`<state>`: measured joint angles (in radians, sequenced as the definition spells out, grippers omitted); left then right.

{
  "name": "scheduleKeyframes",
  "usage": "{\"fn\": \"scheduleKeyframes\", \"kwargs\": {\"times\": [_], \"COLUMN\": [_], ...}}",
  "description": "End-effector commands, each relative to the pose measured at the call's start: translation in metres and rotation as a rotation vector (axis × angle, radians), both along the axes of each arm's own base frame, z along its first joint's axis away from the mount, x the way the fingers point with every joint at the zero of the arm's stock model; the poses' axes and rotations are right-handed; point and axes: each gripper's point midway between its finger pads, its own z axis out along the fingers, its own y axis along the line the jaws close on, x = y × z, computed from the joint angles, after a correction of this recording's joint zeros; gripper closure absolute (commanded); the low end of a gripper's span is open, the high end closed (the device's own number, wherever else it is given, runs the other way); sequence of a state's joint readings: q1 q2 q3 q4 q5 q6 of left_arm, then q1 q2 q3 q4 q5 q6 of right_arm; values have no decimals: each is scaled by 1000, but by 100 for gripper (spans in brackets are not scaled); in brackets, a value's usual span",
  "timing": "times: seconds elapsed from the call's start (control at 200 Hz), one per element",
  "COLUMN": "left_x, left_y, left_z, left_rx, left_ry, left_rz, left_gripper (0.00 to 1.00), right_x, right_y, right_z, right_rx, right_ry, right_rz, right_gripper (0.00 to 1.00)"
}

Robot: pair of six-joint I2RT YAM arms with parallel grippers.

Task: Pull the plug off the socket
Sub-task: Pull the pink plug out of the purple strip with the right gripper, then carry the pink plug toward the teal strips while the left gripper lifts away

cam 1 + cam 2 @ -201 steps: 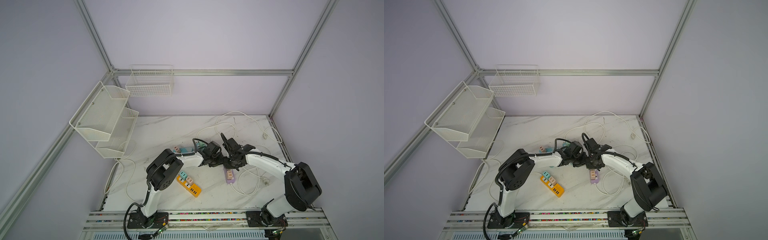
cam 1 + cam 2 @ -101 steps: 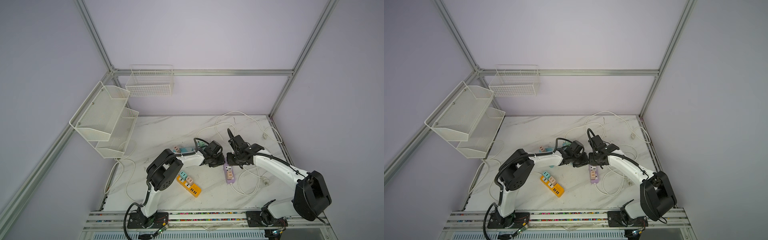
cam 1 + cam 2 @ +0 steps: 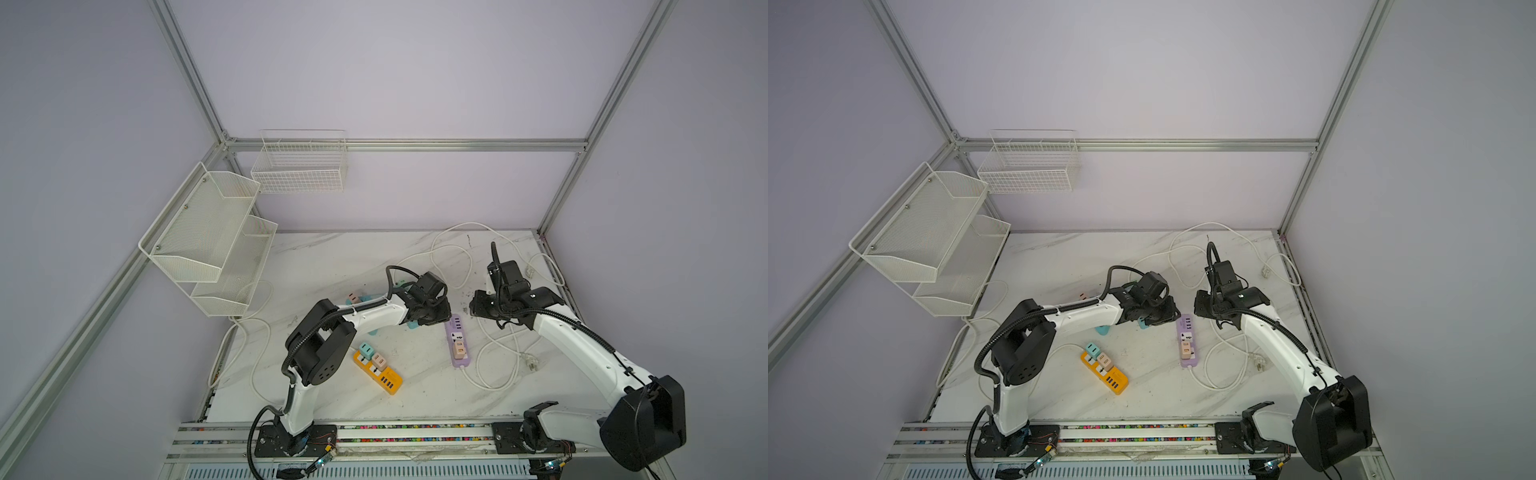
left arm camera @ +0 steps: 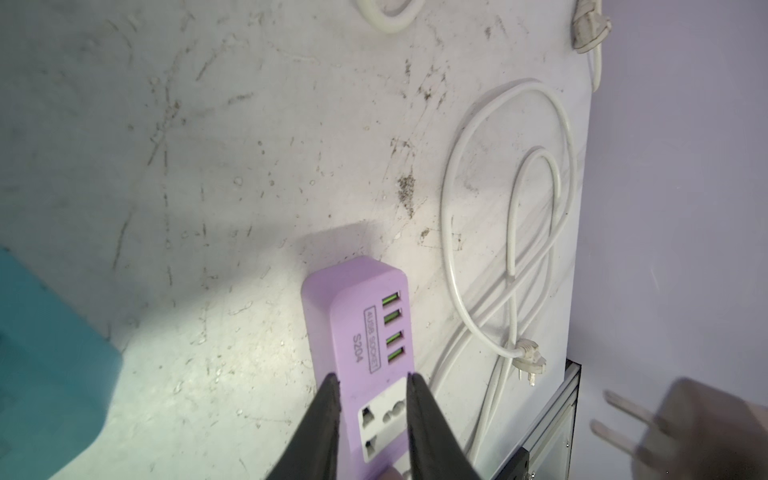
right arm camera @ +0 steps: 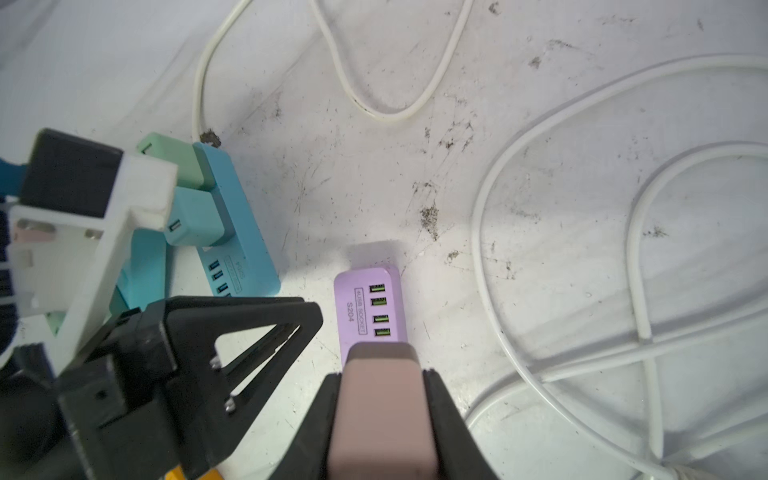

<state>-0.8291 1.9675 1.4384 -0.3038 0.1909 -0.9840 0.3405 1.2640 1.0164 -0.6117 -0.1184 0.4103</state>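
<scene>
A purple socket strip (image 3: 459, 345) (image 3: 1187, 345) lies on the marble table, right of centre in both top views. My right gripper (image 5: 382, 376) is shut on a pinkish-brown plug (image 5: 382, 415), held in the air above the strip (image 5: 365, 307). In the left wrist view that plug (image 4: 706, 428) is a blur with two bare prongs, clear of the socket. My left gripper (image 4: 372, 380) has its fingers above the strip (image 4: 357, 316), over an empty white socket. A peach plug (image 3: 459, 351) still sits in the strip.
A blue strip (image 5: 232, 232) with green and teal plugs lies beside my left gripper. An orange strip (image 3: 378, 370) with two plugs lies nearer the front. White cord loops (image 3: 498, 357) and a loose white plug (image 4: 530, 357) lie right of the purple strip. Wire racks (image 3: 208, 241) hang at the left.
My right gripper has lifted and moved right, away from the left gripper, taking the pinkish-brown plug out of the purple strip. The left gripper has risen off the strip.
</scene>
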Motion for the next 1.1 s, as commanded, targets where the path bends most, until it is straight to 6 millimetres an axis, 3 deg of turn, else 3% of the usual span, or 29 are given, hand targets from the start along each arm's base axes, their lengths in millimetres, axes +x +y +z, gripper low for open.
{"fn": "scheduleKeyframes", "kwargs": {"times": [0.0, 0.31, 0.47, 0.605, 0.91, 1.095], "left_x": [18, 21, 21, 19, 14, 12], "left_y": [0, 44, 53, 58, 87, 103], "left_z": [77, 96, 99, 99, 88, 88], "left_rx": [-91, -65, -105, -97, -41, -22], "left_ry": [-159, -228, -216, -228, -253, -264], "left_rz": [0, 51, 35, 32, 73, 102], "left_gripper": [69, 63, 59, 57, 55, 53], "right_x": [14, 41, 61, 77, 103, 114], "right_y": [10, 40, 63, 65, 102, 113], "right_z": [18, -5, -9, -24, -46, -66], "right_rx": [164, 388, 553, 560, 560, 587], "right_ry": [-71, -82, -99, -106, -86, -45], "right_rz": [5, 59, 47, 24, 93, 87], "right_gripper": [83, 84, 84, 84, 82, 82]}}
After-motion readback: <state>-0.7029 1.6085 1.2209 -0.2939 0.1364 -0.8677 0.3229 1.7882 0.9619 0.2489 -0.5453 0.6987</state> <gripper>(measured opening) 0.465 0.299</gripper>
